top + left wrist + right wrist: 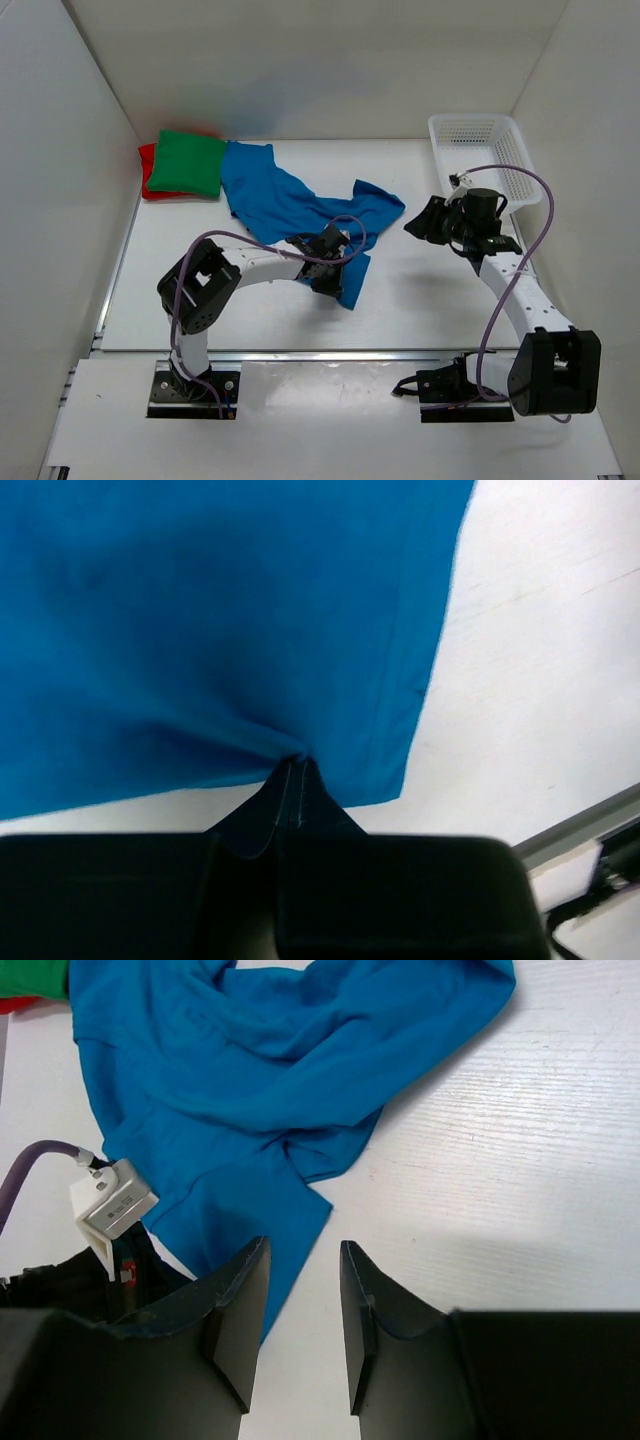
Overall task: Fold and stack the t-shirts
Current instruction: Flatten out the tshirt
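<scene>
Closed tight, the left gripper (296, 778) has its jaws pinched on the near hem of the blue t-shirt (280, 195), just beside that shirt's near corner. Bare tabletop (450, 300) lies open on the near side and to the right of it. The right gripper (303, 1250) hangs over this bare stretch, close to the shirt's right edge, jaws partly open and holding nothing. Farther back the blue t-shirt lies crumpled. At its far-left end the folded green t-shirt (190, 162) meets it, resting on the red t-shirt (147, 165). Well apart, at far right, stands a white mesh basket (480, 140).
</scene>
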You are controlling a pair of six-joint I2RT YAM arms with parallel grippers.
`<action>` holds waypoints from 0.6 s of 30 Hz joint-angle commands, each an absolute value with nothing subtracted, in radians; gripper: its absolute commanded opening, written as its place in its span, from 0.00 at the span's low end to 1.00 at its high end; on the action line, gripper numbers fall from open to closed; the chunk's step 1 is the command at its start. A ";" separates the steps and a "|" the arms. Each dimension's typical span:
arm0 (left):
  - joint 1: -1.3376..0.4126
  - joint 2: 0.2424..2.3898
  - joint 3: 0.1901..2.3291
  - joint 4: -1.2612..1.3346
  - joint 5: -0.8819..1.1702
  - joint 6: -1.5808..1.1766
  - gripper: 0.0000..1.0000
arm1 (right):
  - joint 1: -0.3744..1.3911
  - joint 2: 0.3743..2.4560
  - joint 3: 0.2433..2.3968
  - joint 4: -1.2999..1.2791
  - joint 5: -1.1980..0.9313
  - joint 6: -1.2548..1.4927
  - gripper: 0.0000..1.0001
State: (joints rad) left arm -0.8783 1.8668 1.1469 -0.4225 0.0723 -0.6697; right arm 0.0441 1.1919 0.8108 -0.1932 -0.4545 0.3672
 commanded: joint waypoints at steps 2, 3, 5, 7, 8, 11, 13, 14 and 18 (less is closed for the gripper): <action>-0.813 1.772 1.157 -0.668 -0.055 -0.563 0.00 | 0.043 1.158 0.772 -0.163 -0.480 0.360 0.32; -0.798 1.697 1.182 -0.714 -0.067 -0.549 0.00 | 0.046 1.163 0.769 -0.166 -0.480 0.357 0.32; -0.705 1.539 1.280 -0.785 -0.092 -0.534 0.00 | 0.055 1.175 0.735 -0.169 -0.468 0.350 0.32; -0.623 1.446 1.386 -0.833 -0.086 -0.514 0.00 | 0.067 1.181 0.706 -0.152 -0.457 0.365 0.32; -0.579 1.399 1.464 -0.863 -0.087 -0.512 0.00 | 0.090 1.190 0.681 -0.146 -0.456 0.365 0.32; -0.502 1.315 1.658 -0.913 -0.142 -0.509 0.00 | 0.136 1.219 0.638 -0.089 -0.457 0.405 0.32; -0.480 1.263 1.695 -0.896 -0.196 -0.520 0.00 | 0.191 1.247 0.623 -0.051 -0.436 0.431 0.33; -0.447 1.211 1.672 -0.884 -0.199 -0.528 0.00 | 0.210 1.265 0.627 -0.031 -0.420 0.440 0.32; -0.325 1.094 1.548 -0.773 -0.150 -0.545 0.00 | 0.319 1.382 0.655 0.027 -0.414 0.495 0.33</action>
State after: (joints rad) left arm -0.3862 1.1053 1.6371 -0.7528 -0.1467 -0.5388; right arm 0.2569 1.3228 0.6266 -0.0898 -0.4339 0.4438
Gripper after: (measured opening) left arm 0.025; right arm 0.325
